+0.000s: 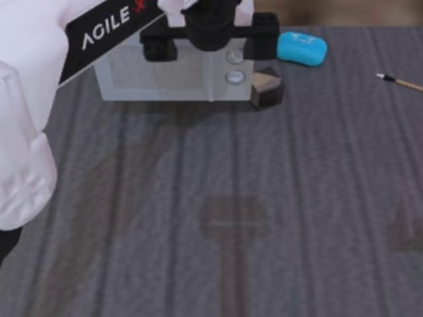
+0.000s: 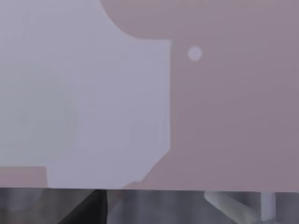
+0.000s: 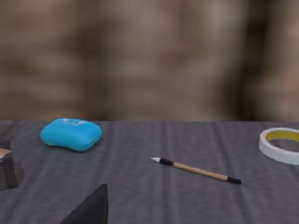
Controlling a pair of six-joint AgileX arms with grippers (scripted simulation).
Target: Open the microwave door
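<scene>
The light-grey microwave (image 1: 172, 76) stands at the table's back left, its two round silver knobs (image 1: 234, 67) facing the front. The microwave door (image 1: 155, 71) with its speckled mesh window lies flat against the box. My left gripper (image 1: 211, 41) hovers over the microwave's top, black fingers (image 1: 158, 47) spread wide, open and holding nothing. The left wrist view is filled by pale grey and pinkish panels seen from very close. The right arm is out of the top view; a dark tip of my right gripper (image 3: 93, 210) shows in its wrist view.
A small dark cube (image 1: 266, 86) sits against the microwave's right front corner. A blue rounded block (image 1: 301, 48) lies behind it. A thin brush (image 1: 400, 82) rests at the far right, with a roll of tape (image 3: 280, 144) beyond it.
</scene>
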